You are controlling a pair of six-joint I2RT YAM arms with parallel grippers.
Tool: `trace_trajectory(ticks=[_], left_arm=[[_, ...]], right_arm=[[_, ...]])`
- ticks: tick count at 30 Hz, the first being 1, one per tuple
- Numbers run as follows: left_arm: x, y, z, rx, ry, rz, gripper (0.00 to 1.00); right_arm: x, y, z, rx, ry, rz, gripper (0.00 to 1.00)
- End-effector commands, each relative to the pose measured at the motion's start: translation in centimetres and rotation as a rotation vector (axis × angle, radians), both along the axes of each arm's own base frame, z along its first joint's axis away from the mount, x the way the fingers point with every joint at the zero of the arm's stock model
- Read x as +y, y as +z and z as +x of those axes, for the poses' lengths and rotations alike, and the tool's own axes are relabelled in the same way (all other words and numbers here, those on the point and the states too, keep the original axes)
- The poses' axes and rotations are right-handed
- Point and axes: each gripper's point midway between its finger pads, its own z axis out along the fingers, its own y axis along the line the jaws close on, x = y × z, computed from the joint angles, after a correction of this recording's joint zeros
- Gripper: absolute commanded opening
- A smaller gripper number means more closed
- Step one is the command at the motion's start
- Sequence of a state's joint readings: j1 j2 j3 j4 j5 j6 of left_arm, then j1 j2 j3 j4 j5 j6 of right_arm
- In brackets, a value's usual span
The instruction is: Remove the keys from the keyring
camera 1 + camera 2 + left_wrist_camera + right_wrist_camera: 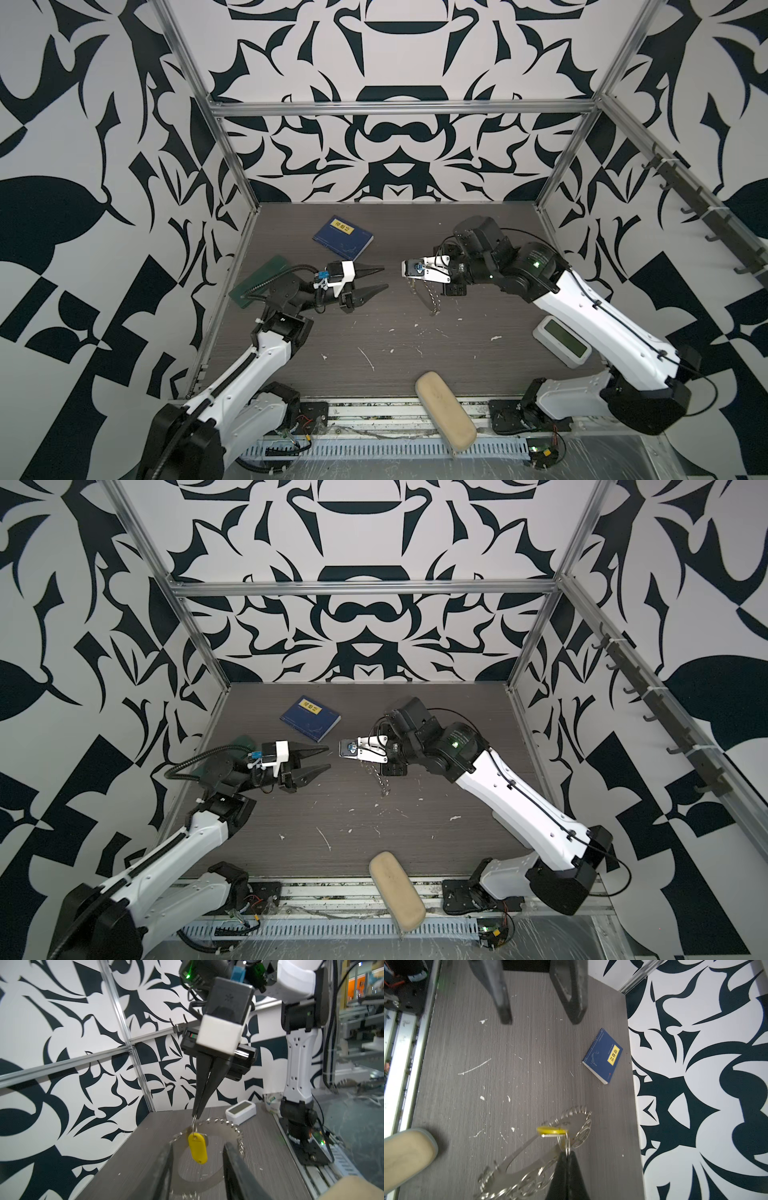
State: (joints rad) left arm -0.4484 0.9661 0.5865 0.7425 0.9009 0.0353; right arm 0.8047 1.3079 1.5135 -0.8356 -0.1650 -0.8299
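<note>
Step in hand: separating the key tag from the keyring; not yet done, judging by the tag hanging against the raised rim
Key tag position: hangs from its small ring, clear of the surface
Keyring position: tilted, hanging under the right gripper; the whole ring is clear of the surface
Right gripper: closed tight on the small ring, carrying tag and rim together
Left gripper: jaws partly apart, nothing between them, pointed at the tag, near it but not touching
Next move, as judged: bring the left gripper forward and pinch the tag body, then work the ring off the rim; the tag hangs loose, so a slow, square approach is required
</note>
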Motion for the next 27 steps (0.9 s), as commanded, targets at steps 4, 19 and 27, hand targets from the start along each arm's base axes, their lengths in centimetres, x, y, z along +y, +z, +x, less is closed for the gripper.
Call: trace_trajectory(ticks=[4, 19, 27], left_arm=[[-1.8, -2.4, 0.1, 0.1, -0.05, 0.147, 0.39], [-4.1, -2.0, 0.9, 0.093, -0.086, 0.156, 0.36], [-4.5, -2.0, 1.1, 0.097, -0.09, 0.159, 0.33]], right_arm=[[1.4, 3.7, -0.7, -0.047, 0.004, 0.258, 0.0], [1.6, 3.8, -1.5, -0.038, 0.041, 0.292, 0.0], [1.5, 4.1, -1.8, -0.033, 0.052, 0.292, 0.0]])
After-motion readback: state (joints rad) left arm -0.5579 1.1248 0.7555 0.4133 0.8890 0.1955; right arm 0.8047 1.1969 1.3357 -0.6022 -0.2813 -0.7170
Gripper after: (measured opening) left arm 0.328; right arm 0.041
